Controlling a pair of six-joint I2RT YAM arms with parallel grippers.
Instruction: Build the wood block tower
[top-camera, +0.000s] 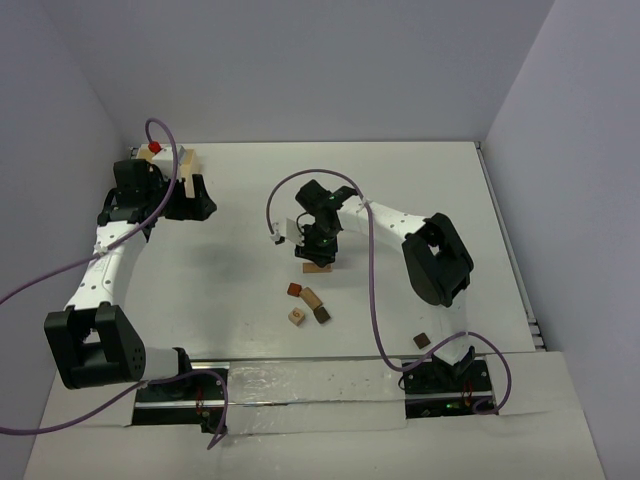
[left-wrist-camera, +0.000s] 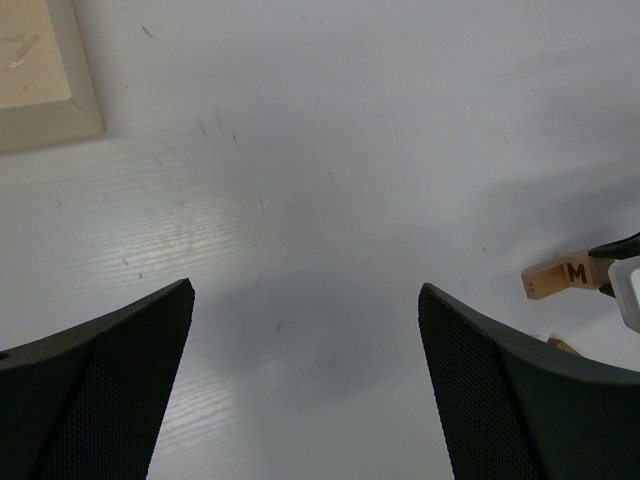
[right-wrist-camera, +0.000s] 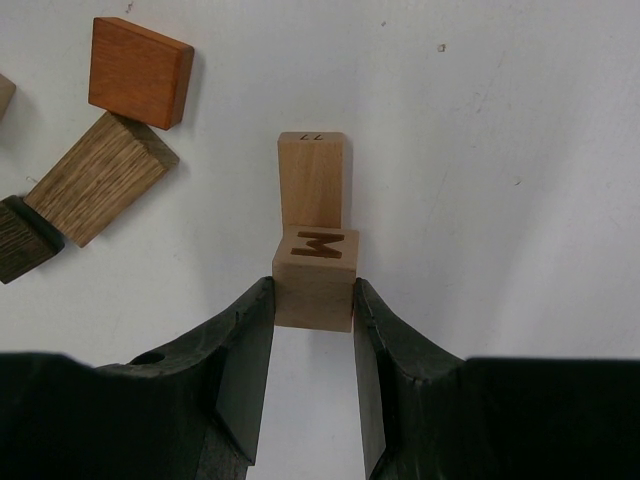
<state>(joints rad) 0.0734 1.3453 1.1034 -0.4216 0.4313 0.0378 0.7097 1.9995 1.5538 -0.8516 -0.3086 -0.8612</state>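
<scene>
By the right arm's mount lies a small dark brown wooden block. Further in, a reddish-brown wooden block, an oak-tan wooden bar, a dark brown wooden piece and a pale wooden cube lie loose together. At mid-table the right gripper is clamped on a light tan wooden cube marked M, over one end of a flat light tan wooden bar; whether they touch is unclear. Far left, the left gripper gapes wide beside a pale square wooden box.
</scene>
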